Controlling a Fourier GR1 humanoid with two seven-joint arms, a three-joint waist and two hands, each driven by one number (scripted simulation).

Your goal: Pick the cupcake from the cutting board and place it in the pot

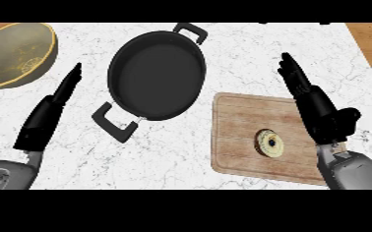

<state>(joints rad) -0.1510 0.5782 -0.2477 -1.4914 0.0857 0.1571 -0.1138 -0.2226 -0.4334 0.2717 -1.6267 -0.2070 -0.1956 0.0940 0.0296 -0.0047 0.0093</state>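
White marbled surface [247,44] is filling the view, with a strip of wood showing at its far right corner. A black pot [156,73] with two loop handles is sitting mid-surface, with nothing in it. A wooden cutting board [236,128] is lying right of the pot and nearer the robot, not touching it. The cupcake [269,143] is sitting near the middle of the board, showing from above as a pale ring with a dark centre. A brass-coloured bowl [25,49] is sitting left of the pot, partly cut off by the view's edge.

Step in hand, as I am reading it: the approach before the pick. The cupcake is not yet grasped, so the task is looking barely begun.

The next move is calling for the right robot hand [317,109] to shift toward the pot until it is over the cupcake, lower, and curl round its sides. A lift and a carry to the pot's mouth would follow.

The right robot hand is hovering over the board's outer edge, near the cupcake but apart from it. Its fingers are lying straight and together, thumb sticking out sideways, holding nothing. Whether it is touching the board, I cannot tell.

The left robot hand [49,112] is showing on the pot's opposite side, fingers straight, holding nothing, apparently resting.
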